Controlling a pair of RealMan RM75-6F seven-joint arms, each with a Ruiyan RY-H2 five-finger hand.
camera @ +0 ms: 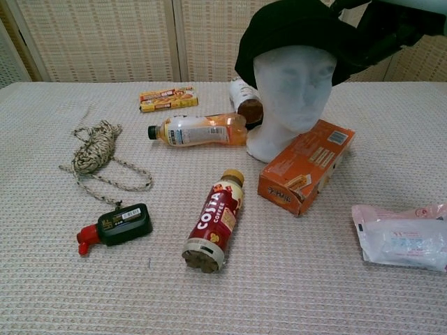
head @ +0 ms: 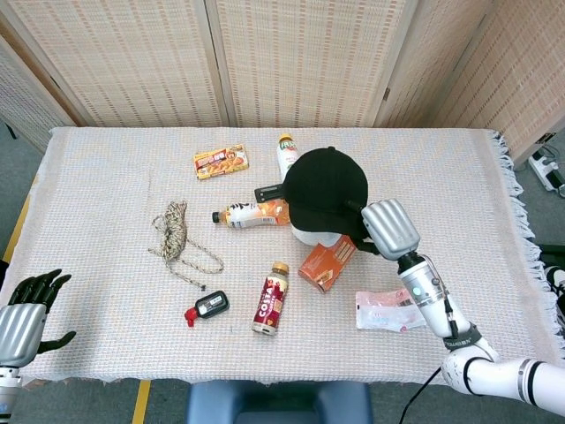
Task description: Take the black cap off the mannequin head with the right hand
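The black cap (head: pixel 325 187) (camera: pixel 293 29) sits on the white mannequin head (camera: pixel 293 91) (head: pixel 314 235) near the table's middle. In the chest view the cap rides a little high, showing more forehead. My right hand (head: pixel 387 228) (camera: pixel 380 28) grips the cap's brim from the right side, its dark fingers on the brim edge. At the bottom left corner of the head view my left hand (head: pixel 25 316) hangs off the table, fingers apart and holding nothing.
An orange box (camera: pixel 306 166) leans at the mannequin's base. Two bottles (camera: pixel 199 130) (camera: pixel 246 99) lie behind it, and a Costa bottle (camera: pixel 213 220) in front. A rope (camera: pixel 96 150), a small black and red device (camera: pixel 115 226), a snack pack (camera: pixel 166 98) and a pink packet (camera: pixel 401 236) also lie around.
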